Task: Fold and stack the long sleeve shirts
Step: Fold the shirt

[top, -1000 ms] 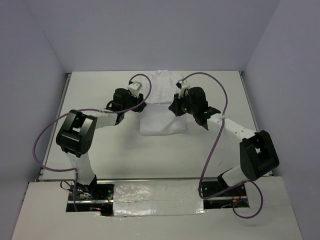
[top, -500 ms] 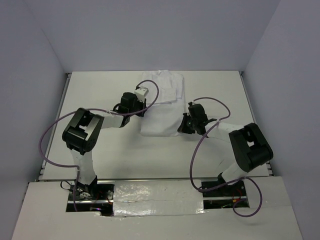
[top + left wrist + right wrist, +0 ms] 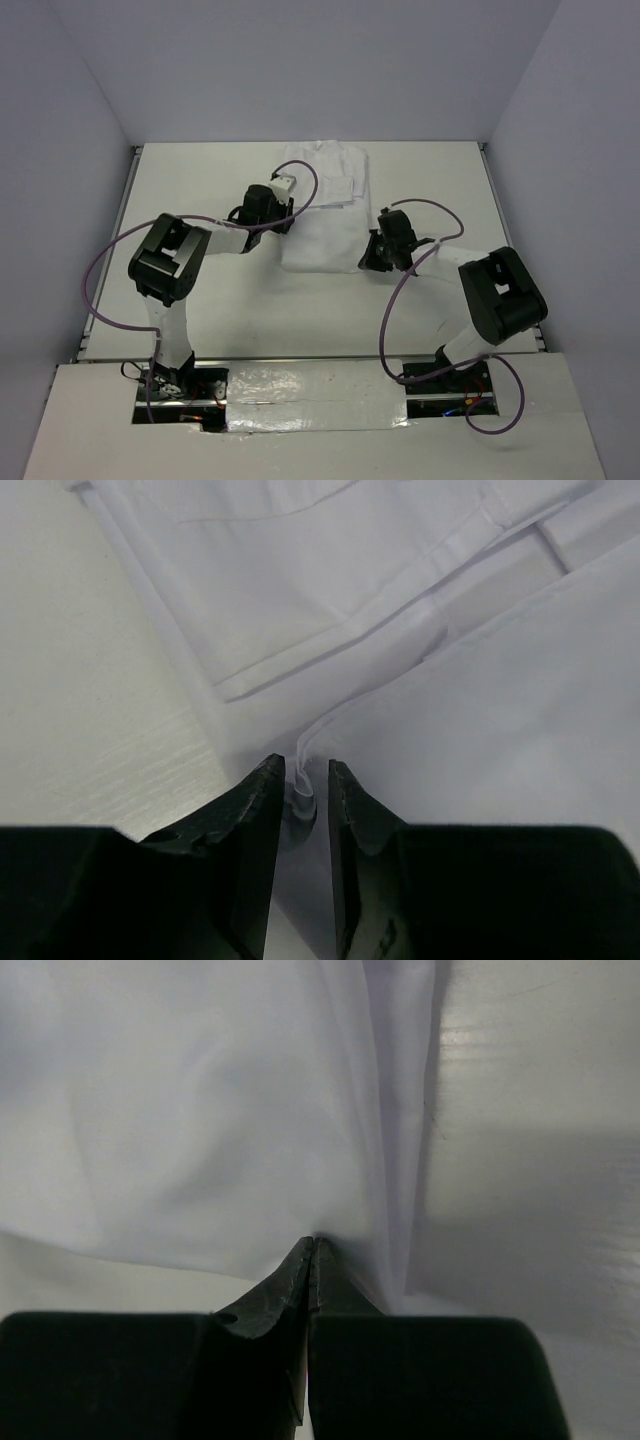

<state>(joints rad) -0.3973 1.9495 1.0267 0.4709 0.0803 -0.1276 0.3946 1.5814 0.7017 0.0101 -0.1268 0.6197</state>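
The white long sleeve shirt (image 3: 325,215) lies partly folded at the back middle of the table, collar end far, a sleeve folded across its top. My left gripper (image 3: 284,222) is low at the shirt's left edge. In the left wrist view the gripper (image 3: 300,770) has its jaws nearly together, with a raised fold of the shirt (image 3: 450,730) loose between them. My right gripper (image 3: 368,258) is at the shirt's near right corner. In the right wrist view the gripper (image 3: 313,1242) has its jaws pressed together on the edge of the shirt (image 3: 200,1110).
The white tabletop (image 3: 200,290) extends on both sides and in front of the shirt. Grey walls stand at the left, right and back. Purple cables loop over both arms.
Both arms have come down from above the shirt to table level. The right gripper moved nearer, to the shirt's near right corner, and shut; the left settled at the left edge.
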